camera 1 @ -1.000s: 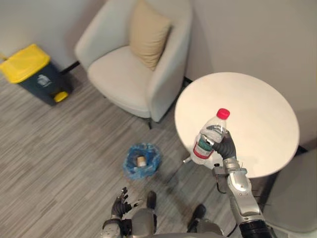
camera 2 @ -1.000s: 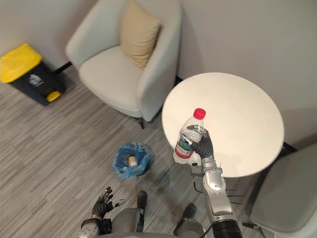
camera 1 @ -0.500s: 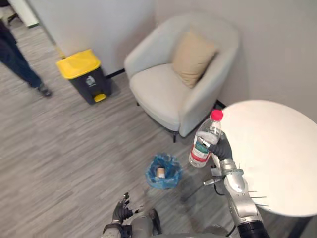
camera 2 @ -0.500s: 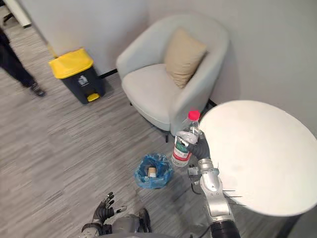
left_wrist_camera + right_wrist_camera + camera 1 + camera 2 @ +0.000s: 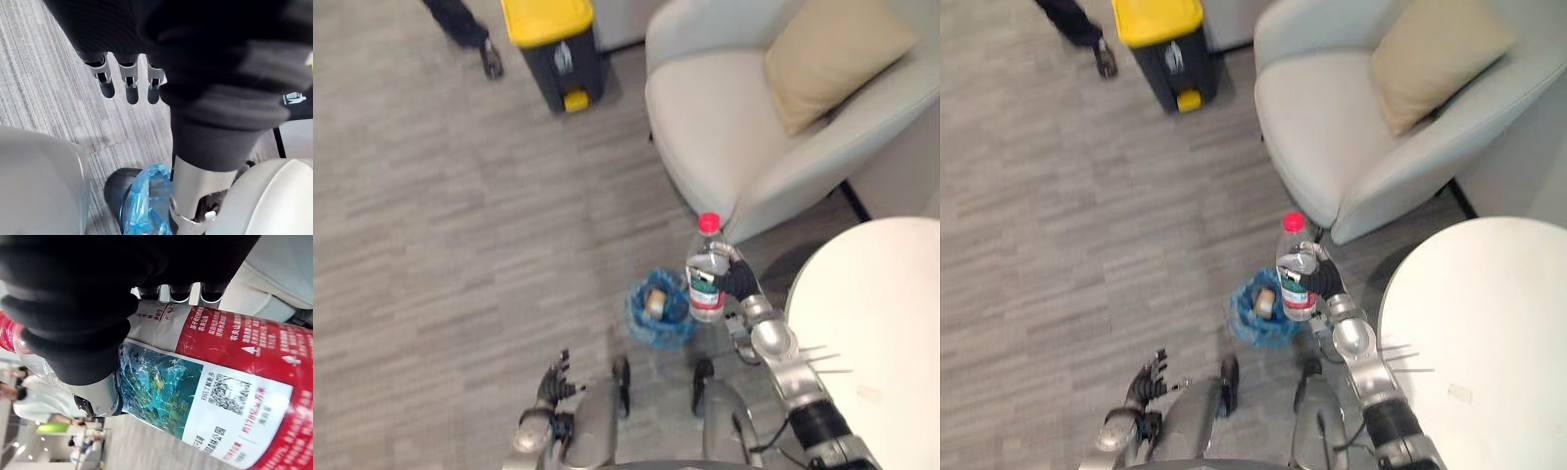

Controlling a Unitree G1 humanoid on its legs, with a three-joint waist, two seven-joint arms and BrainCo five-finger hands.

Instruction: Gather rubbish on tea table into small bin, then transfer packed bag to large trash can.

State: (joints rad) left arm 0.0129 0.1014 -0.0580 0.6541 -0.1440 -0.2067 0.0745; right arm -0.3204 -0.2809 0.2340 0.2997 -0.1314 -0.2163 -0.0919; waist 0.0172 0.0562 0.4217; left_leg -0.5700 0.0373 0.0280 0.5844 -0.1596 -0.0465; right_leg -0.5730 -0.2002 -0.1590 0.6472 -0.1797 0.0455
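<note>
- The clear plastic water bottle with a red cap and a red, white and green label (image 5: 708, 279) stands upright in the right hand (image 5: 738, 282). The dark-tipped fingers and thumb are curled round its labelled middle, clamped on it.
- In the right wrist view the fingertips (image 5: 179, 293) press on the label's edge, and the thumb lies across the bottle's clear part.
- The bottle is off the table, between the round white tea table (image 5: 886, 313) at the right and the small bin lined with a blue plastic bag (image 5: 638, 315) on the floor. In the eye views its lower end overlaps the bin's right rim.
- A small tan object (image 5: 655, 301) lies inside the blue bag; what it is cannot be told.
- The left hand (image 5: 553, 377) hangs low at the near left over the grey wood-grain floor (image 5: 440, 245). Its fingers (image 5: 131, 85) are straight, slightly apart, and hold nothing.
- Just beyond the bin stands a cream upholstered armchair (image 5: 724, 127) with a tan square cushion (image 5: 837, 49) against its back.
- Left of the armchair, at the far edge, stands a dark grey trash can with a yellow lid (image 5: 551, 44).
- A person's dark trouser leg and shoe (image 5: 490, 61) show just left of that can.
</note>
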